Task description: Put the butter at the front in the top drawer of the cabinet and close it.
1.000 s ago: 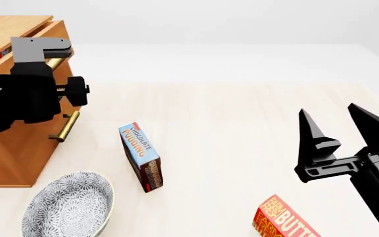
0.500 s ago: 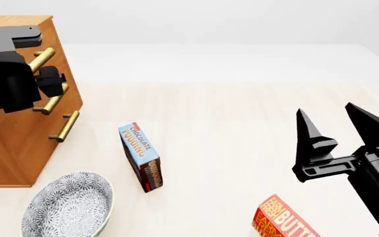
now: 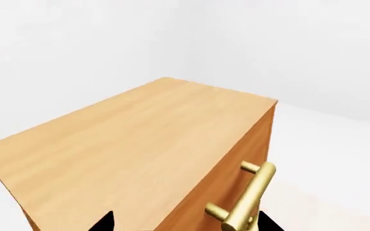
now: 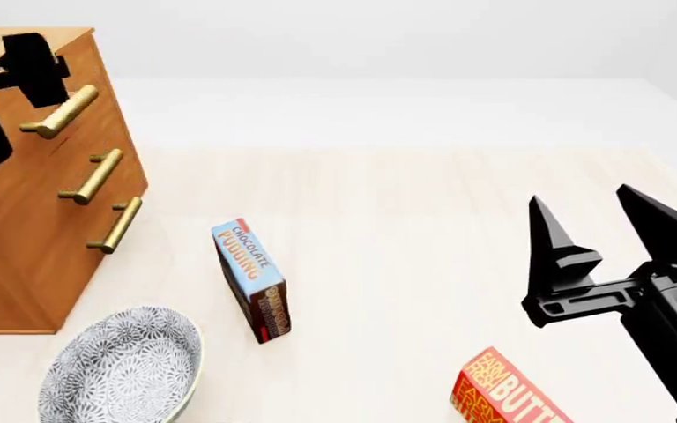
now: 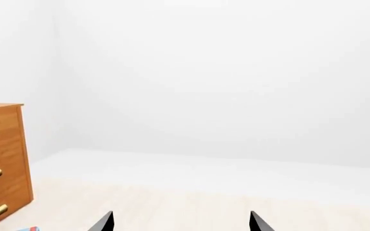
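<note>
Cabinet (image 4: 33,211): three drawers, all flush shut; top drawer (image 4: 74,79) with brass handle (image 4: 60,112).
Butter carton (image 4: 506,392): on the floor at the near right, below the right gripper (image 4: 603,236), whose jaws stand spread, empty.
Left gripper (image 3: 185,224): above the cabinet's top near the handle, fingertips apart, holding nothing.
Chocolate pudding box (image 4: 251,279) and patterned bowl (image 4: 121,366): left of centre.

A blue chocolate pudding box (image 4: 253,280) is seen standing on edge on the pale wooden surface (image 4: 409,220). A patterned grey-and-white bowl (image 4: 121,368) is set near it, apart from the box.
</note>
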Tool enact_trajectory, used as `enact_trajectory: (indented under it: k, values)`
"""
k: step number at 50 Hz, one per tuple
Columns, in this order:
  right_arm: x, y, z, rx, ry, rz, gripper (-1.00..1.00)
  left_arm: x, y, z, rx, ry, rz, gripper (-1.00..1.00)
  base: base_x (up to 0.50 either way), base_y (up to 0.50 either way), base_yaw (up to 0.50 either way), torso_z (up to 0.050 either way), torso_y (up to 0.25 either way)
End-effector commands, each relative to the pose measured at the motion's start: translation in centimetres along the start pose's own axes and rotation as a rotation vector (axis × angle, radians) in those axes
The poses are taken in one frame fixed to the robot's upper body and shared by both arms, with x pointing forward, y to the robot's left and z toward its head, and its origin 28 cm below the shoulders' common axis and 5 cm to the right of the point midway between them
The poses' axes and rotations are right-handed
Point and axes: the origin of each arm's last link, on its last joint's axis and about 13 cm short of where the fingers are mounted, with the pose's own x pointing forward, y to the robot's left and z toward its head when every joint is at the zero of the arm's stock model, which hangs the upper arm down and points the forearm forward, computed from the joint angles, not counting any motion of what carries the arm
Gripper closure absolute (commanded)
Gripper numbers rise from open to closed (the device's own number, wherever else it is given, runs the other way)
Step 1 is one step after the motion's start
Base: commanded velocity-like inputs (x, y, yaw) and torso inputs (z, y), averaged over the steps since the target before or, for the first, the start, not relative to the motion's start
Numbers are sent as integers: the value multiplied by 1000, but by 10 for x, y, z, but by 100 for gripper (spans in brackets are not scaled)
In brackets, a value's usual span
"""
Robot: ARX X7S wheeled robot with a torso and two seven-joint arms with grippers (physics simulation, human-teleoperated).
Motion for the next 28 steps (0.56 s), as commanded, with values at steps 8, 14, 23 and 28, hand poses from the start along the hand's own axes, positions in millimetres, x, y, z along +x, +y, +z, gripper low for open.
enact_trajectory:
  k: [8,14,23,28]
  values:
    - [2,2,3,-10,-6,9,-100,-104,8,-3,95,-511,-304,-100,0,0,0,0,0]
    - [4,3,4,-11,-13,16,-100,-96,-5,-37,91,-523,-449,-100,0,0,0,0,0]
    - [10,5,3,-2,-21,32,-100,-82,-9,-90,2,-567,-596,-100,0,0,0,0,0]
    - [11,6,4,-5,-22,42,-100,-82,-6,-113,-89,-602,-651,-100,0,0,0,0,0]
